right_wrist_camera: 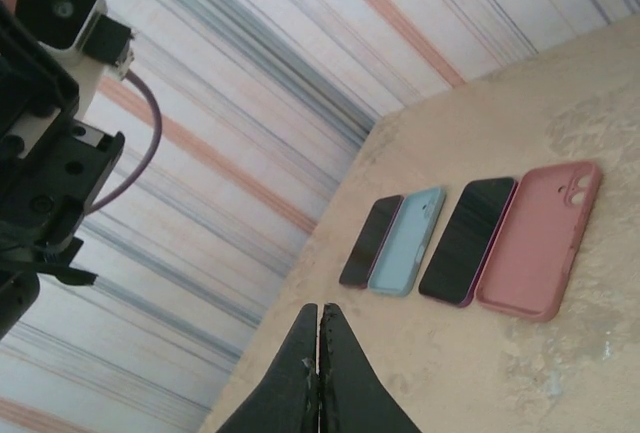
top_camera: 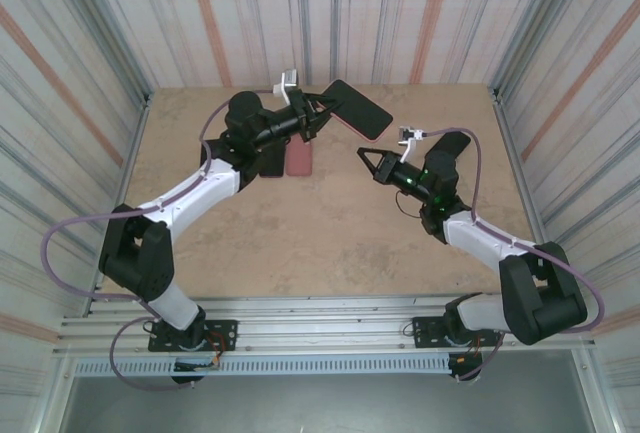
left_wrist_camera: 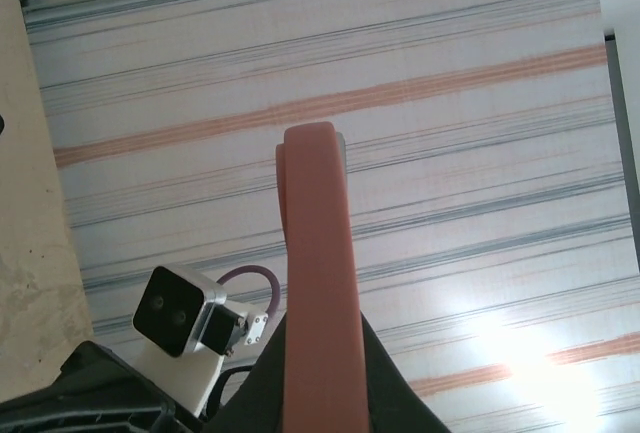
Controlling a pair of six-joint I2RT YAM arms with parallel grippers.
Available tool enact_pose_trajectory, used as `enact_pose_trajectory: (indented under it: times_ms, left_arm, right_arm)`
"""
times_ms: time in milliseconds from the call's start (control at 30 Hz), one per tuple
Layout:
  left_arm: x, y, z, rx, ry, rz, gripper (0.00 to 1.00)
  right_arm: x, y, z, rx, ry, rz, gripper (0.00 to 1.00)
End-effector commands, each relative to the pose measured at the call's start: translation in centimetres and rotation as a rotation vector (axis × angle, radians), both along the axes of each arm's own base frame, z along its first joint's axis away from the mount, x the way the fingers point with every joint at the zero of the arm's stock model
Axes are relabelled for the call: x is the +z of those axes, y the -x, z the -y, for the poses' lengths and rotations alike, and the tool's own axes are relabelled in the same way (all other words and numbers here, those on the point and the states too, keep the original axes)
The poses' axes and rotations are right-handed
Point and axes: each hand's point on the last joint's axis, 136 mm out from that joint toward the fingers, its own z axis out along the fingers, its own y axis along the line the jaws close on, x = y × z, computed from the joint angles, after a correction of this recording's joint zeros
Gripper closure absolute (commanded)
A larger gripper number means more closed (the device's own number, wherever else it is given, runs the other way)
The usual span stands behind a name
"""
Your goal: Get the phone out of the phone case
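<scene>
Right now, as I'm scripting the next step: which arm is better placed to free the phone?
Right, probably. The left end effector is shut on the cased phone, holding it raised; the right end effector is shut, empty, and near its free end.

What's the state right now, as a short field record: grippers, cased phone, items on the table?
left gripper: shut on cased phone, held above the table
right gripper: shut, empty, apart from the cased phone
table: row of bare phone, blue case, second bare phone, pink case
task: cased phone not yet separated
</scene>
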Motion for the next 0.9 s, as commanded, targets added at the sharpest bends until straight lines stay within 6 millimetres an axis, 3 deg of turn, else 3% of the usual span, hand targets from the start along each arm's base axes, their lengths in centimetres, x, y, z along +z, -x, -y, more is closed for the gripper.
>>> enact_pose_trajectory:
  times_ms: [0,233,400,867]
  left_arm:
    - [3.2,0.8,-1.1,0.014,-0.001,0.123,1.00]
    - [2.1,-1.0,-2.7,0.107,-0.126,0.194,1.00]
    - [1.5,-1.6,-3.1,0.126,-0.155,0.207,1.00]
    - [1.9,-1.1,-2.8,0.092,-0.111,0.204,1.00]
  right_arm:
    - [1.7,0.8,-0.2,0.047,-0.004,0.083,0.89]
    - [6.1,3.9,-1.1,0.171,-0.100,0.197,0.69]
    - [7.7,4.5,-0.9,0.179,-0.165,0.199,0.66]
    - [7.2,2.3,-0.9,0.165,-0.257,0.065,0.71]
